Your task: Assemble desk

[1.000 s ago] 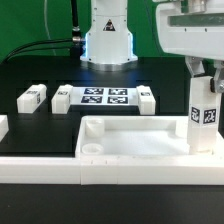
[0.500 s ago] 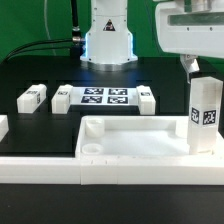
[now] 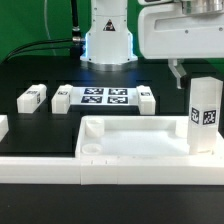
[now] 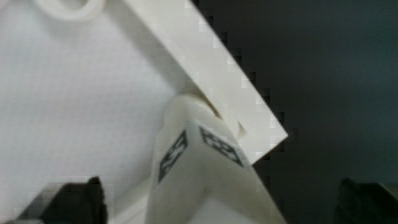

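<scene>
Desk top sits near-centre on the surface, with one leg upright at its right end. I judge both to be light, stiff, smooth plastic; grip legs across flat faces. End effector is over that leg, jaws wide, empty. Farther back, loose legs flank the marker board. Only square tags, no readable text.

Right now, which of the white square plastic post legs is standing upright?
The leg at the exterior view's right, standing upright at the corner of the white rimmed tray-like desk top; the other legs lie flat on the black table.
</scene>
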Tool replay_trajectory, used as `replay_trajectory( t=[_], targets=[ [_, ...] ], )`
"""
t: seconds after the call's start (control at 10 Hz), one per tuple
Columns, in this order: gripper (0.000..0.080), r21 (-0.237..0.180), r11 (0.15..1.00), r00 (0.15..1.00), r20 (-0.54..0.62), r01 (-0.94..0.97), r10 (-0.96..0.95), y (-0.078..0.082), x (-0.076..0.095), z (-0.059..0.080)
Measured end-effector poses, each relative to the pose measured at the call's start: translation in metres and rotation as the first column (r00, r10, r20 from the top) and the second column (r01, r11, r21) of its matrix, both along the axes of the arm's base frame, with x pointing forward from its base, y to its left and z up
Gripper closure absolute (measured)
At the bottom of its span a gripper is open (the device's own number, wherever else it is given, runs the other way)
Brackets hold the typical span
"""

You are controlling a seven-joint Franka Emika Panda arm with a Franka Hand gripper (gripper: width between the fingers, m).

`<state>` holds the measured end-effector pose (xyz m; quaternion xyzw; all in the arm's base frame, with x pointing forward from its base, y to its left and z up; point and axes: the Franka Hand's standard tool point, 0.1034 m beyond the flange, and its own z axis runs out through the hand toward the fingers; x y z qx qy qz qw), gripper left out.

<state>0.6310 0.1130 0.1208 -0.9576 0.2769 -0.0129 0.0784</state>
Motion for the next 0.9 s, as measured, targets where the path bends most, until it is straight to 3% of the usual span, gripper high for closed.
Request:
replay_trajectory(
  t=[0.2,0.6,0.7,0.9],
  targets=[
    [0.0150,-0.051,0.980,0.981,0.012,-0.194,0.194,0.0003,0.0016,0.0020],
    [0.0150,-0.154,0.833,0.841,0.022,-0.531,0.540,0.0007,0.0052,0.0033],
    [0.0150,-0.171,0.772,0.780,0.030,-0.613,0.626,-0.0012,0.0053,0.0012],
    [0.0160,-0.173,0.746,0.754,0.027,-0.643,0.656,-0.0043,0.0048,-0.0001]
  ],
)
